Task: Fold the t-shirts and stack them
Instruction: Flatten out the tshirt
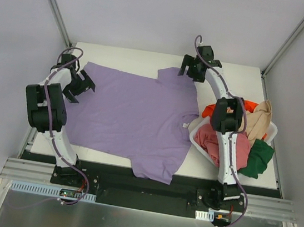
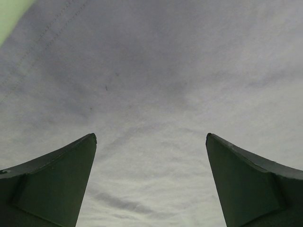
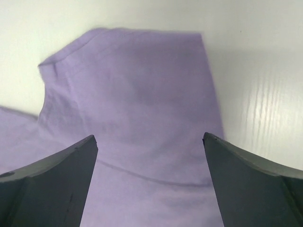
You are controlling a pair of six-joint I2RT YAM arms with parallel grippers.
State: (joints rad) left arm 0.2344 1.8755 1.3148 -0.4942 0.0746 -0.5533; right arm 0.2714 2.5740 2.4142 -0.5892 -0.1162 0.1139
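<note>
A lavender purple t-shirt (image 1: 132, 116) lies spread flat on the white table (image 1: 232, 79), hem to the left, collar to the right. My left gripper (image 1: 82, 86) hangs open over the far left hem corner; in the left wrist view the cloth (image 2: 156, 85) fills the frame between its fingers (image 2: 57, 179). My right gripper (image 1: 193, 69) stands open over the far sleeve (image 3: 137, 94), nothing between its fingers (image 3: 246, 175). More t-shirts sit in the basket on the right: orange-red (image 1: 249, 108), beige (image 1: 258, 121), dusty pink (image 1: 213, 141) and dark green (image 1: 258, 158).
The white plastic basket (image 1: 274, 129) stands at the table's right edge, beside the right arm. The lavender shirt's near sleeve (image 1: 156, 170) reaches over the table's front edge onto the black base rail (image 1: 131, 186). Grey walls close in the sides and back.
</note>
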